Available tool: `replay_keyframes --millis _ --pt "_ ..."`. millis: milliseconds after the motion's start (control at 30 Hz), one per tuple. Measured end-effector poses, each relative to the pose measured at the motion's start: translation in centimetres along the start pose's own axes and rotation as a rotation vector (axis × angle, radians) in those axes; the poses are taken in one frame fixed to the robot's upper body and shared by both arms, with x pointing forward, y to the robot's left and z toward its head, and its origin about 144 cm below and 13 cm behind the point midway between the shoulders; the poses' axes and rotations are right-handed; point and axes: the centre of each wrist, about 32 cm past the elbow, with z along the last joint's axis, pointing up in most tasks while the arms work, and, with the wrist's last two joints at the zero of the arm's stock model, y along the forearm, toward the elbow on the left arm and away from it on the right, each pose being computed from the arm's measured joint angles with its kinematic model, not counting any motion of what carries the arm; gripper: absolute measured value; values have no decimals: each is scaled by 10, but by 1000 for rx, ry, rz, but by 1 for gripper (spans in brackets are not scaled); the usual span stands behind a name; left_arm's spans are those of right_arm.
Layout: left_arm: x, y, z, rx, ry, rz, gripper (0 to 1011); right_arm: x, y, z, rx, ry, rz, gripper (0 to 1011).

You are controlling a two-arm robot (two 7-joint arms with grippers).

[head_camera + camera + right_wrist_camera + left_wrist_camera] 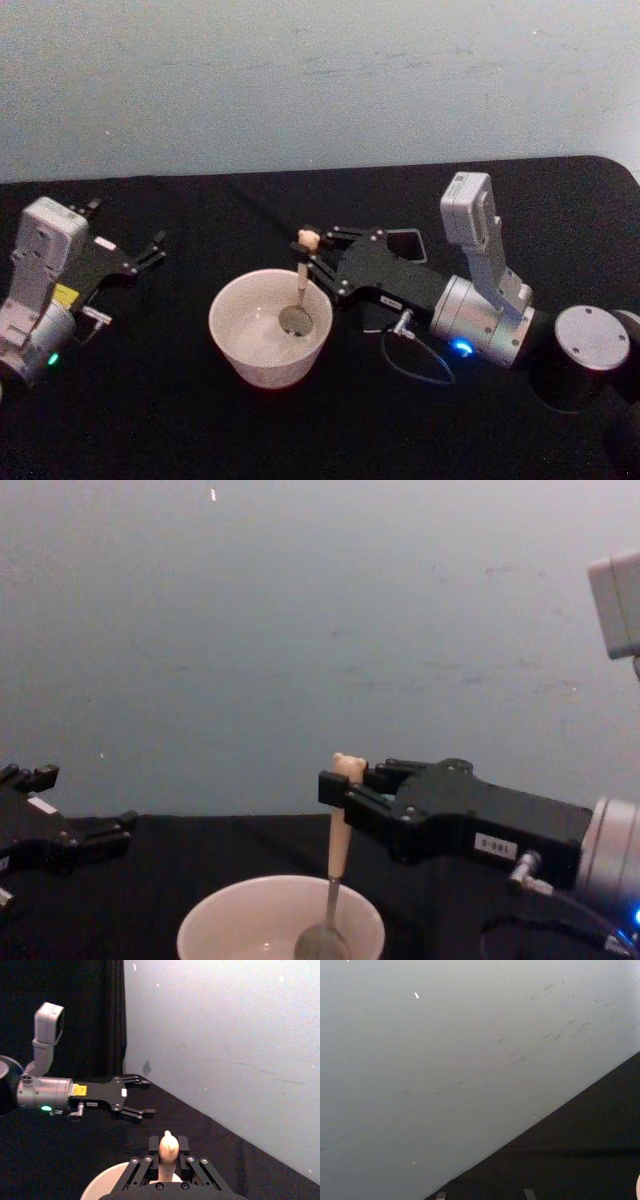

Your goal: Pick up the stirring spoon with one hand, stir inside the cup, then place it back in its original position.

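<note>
The cream cup (235, 345) stands on the black table, left of centre. The stirring spoon (296, 317) stands upright in it, metal bowl near the cup's bottom and bear-head handle (341, 820) rising above the rim. My right gripper (311, 256) is shut on the handle just below the bear head; in the right wrist view its fingers (154, 1146) clamp the handle (168, 1147) over the cup rim (99, 1186). The dark square holder (404, 232) shows partly behind the right gripper. My left gripper (152, 249) rests open at the left, away from the cup.
A pale wall runs along the table's back edge. A round grey cap (591, 338) on the right arm sits at the front right. Bare black cloth lies in front of the cup and between the cup and the left arm (45, 270).
</note>
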Motion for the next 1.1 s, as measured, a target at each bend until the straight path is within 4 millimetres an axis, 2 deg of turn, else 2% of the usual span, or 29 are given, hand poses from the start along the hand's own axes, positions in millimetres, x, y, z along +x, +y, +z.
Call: replay_keyframes --millis 267,500,900,1100 --pt "0 0 0 0 0 0 1001 -12 -3 2 7 7 39 214" --pt "0 0 0 0 0 0 1001 -19 6 2 8 11 77 214" --pt "0 0 0 0 0 0 1001 -15 32 -1 11 4 85 214" --pt "0 0 0 0 0 0 1002 -8 38 0 16 -1 62 214"
